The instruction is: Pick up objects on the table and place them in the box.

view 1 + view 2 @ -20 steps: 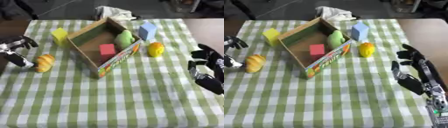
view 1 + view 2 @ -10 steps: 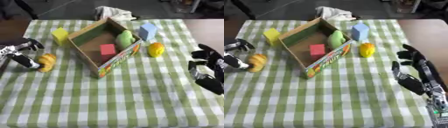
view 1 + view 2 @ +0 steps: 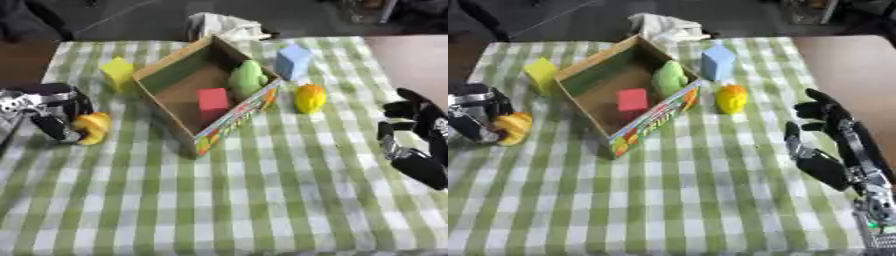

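1. Above the right edge of the green-and-white checked tablecloth (image 3: 262,200), the robot's black right hand (image 3: 833,145) hovers with its fingers spread and relaxed, holding nothing.
2. At the left edge, a little farther back, the black-and-silver left hand (image 3: 48,107) has its fingers curled against a small rounded yellow-orange object (image 3: 93,128) lying on the cloth — whether they have fully closed round it cannot be told.
3. In the middle stands an open cardboard box (image 3: 194,95) with a brightly printed front wall, set askew to the table edges. Inside it lie a red cube (image 3: 212,99) and, behind that, a pale green rounded object (image 3: 248,79).
4. Just beside the box's right corner sits a yellow, lemon-like fruit (image 3: 309,98); beyond it a light blue block (image 3: 292,61) stands near the box's far right wall.
5. Left of the box is a yellow cube (image 3: 117,72) — right by the box's left corner.
6. At the table's far edge lies a crumpled white cloth (image 3: 223,26).
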Motion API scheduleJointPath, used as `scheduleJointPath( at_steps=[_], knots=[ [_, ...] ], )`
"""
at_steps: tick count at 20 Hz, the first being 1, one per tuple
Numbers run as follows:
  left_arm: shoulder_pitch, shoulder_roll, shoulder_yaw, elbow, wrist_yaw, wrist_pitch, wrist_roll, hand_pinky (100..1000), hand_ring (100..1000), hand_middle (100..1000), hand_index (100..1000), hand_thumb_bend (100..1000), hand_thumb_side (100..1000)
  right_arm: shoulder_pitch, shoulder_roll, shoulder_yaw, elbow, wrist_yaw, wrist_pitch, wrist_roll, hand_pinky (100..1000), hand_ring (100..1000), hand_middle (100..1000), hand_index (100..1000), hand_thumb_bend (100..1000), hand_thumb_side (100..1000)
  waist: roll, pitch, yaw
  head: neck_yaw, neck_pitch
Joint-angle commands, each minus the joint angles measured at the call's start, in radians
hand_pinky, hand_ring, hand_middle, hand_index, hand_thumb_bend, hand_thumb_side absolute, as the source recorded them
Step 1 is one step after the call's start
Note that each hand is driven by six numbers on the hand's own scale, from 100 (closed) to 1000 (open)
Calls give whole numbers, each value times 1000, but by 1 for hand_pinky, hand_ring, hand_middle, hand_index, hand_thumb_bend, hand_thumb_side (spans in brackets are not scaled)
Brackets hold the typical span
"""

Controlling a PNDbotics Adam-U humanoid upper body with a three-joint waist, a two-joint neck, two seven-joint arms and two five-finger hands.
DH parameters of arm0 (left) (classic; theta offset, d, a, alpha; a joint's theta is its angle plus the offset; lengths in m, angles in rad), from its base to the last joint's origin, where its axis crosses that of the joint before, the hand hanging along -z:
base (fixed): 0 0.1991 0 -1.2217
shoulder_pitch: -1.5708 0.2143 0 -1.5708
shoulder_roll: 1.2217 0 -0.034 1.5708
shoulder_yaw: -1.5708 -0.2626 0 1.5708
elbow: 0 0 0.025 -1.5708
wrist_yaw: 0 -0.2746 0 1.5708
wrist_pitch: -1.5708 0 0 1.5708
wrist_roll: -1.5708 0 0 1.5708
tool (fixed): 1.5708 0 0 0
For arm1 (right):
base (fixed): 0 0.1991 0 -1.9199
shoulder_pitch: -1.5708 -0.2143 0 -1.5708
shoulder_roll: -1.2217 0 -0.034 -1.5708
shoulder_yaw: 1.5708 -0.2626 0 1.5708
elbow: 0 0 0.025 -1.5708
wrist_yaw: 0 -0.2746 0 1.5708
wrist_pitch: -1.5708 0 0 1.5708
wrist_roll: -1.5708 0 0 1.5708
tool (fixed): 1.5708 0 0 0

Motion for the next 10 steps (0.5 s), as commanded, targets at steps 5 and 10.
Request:
scheduleJointPath(
  at_steps=[5, 10],
  knots=[
    [-168, 29, 32, -104, 33, 32, 83, 697, 521, 477, 558, 321, 113, -7, -13, -7, -8, 2, 0, 0, 725, 796, 751, 959, 144, 263, 2, -22, -2, 6, 5],
    [-303, -98, -26, 21, -57, 6, 89, 705, 541, 498, 583, 357, 137, -9, -7, 0, -5, -2, -1, 6, 724, 796, 750, 959, 145, 263, -3, -24, -21, 14, 5]
  ],
)
